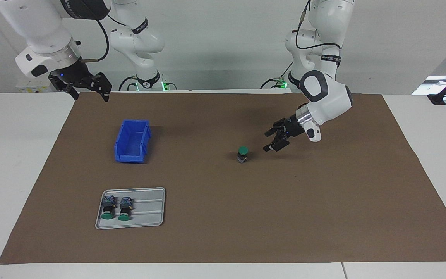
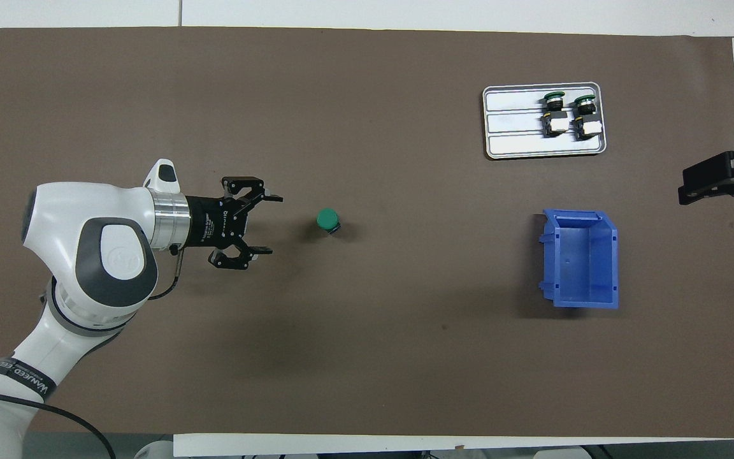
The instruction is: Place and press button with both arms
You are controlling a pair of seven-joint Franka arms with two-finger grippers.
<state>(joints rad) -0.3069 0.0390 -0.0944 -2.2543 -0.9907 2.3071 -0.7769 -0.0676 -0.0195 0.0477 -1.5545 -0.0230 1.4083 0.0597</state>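
Observation:
A button (image 1: 242, 154) with a round green cap stands upright on the brown mat near the table's middle; it also shows in the overhead view (image 2: 327, 220). My left gripper (image 1: 270, 140) is open and empty, held low beside the button toward the left arm's end, a short gap from it; it shows in the overhead view too (image 2: 270, 224). My right gripper (image 1: 91, 91) is open and empty, raised over the mat's edge at the right arm's end (image 2: 692, 191). Two more buttons (image 1: 116, 209) lie on their sides in a grey tray (image 1: 149, 209).
A blue bin (image 1: 132, 141) stands empty on the mat toward the right arm's end, nearer to the robots than the grey tray (image 2: 520, 137). The brown mat (image 1: 323, 213) covers most of the white table.

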